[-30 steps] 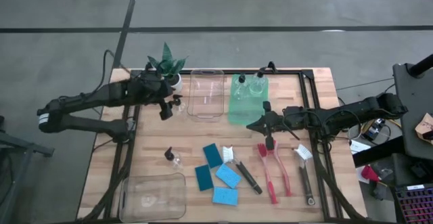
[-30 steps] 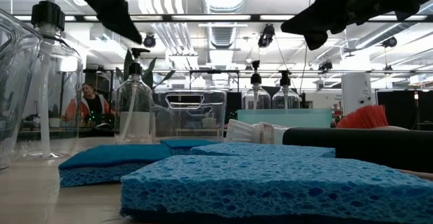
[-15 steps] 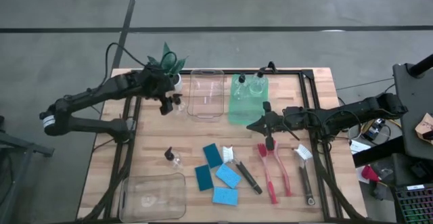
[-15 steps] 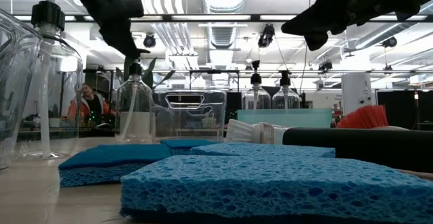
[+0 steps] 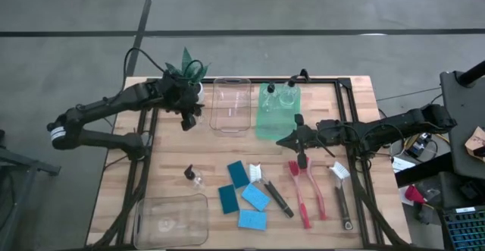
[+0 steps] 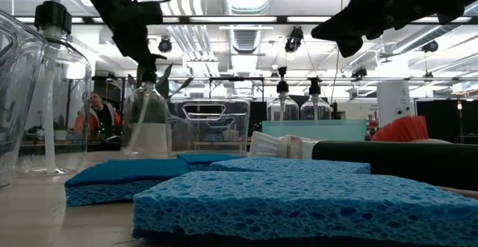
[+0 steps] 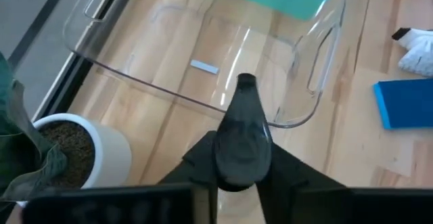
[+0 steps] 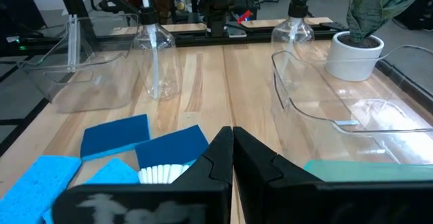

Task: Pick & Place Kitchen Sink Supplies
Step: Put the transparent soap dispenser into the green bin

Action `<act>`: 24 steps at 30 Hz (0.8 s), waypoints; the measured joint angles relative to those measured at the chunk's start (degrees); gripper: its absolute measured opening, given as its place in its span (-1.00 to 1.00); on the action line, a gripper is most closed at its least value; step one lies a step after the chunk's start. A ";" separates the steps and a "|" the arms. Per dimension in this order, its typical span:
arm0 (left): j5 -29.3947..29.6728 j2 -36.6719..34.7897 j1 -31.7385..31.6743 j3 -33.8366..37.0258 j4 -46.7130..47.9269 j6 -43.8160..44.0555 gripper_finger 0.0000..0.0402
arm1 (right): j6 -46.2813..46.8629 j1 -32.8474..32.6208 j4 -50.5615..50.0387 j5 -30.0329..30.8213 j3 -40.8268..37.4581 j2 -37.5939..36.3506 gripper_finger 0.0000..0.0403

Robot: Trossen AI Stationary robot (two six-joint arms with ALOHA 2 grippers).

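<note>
No readable text, labels, brand names, numbers or signs appear in any of the views. The bottles, sponges, brushes and bins carry no print that can be made out, and nothing legible shows in the room behind.

Four clear bottles with black pump tops stand upright: one point(image 5: 195, 115) far back beside the plant, its top pinched in the left claw point(image 5: 189, 120); one point(image 5: 194, 176) alone nearer the front; two point(image 5: 278, 94) in the green bin. Four blue sponges point(image 5: 244, 196), dark and light, lie flat mid-tabletop. Right of them lie one black brush point(image 5: 274, 197), two red brushes point(image 5: 306, 192) and another black brush point(image 5: 342, 198).
</note>
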State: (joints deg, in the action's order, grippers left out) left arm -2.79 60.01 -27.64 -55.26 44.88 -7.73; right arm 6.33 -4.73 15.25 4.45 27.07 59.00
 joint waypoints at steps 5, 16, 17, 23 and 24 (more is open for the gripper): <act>-0.02 -0.50 0.00 -1.22 0.37 0.64 -0.81 | 0.11 0.00 0.01 0.01 0.00 0.00 -0.96; -1.81 -2.68 0.00 -5.98 0.21 3.49 -0.84 | 0.81 -0.04 0.35 0.02 -0.02 -0.22 -0.96; -2.94 -2.95 0.00 -6.18 -1.01 4.21 -0.83 | 0.81 -0.04 0.40 0.02 -0.04 -0.40 -0.96; -11.85 -3.49 0.26 -6.25 -11.06 9.00 -0.84 | 0.72 -0.02 1.72 0.08 -0.16 -2.33 -0.96; -12.20 -3.42 0.38 -6.25 -12.38 9.58 -0.85 | 0.61 -0.02 1.63 0.08 -0.23 -2.69 -0.96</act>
State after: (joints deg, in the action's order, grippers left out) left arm -14.99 56.59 -27.26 -61.52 32.50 1.85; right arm 6.93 -4.75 16.88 4.53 26.84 56.31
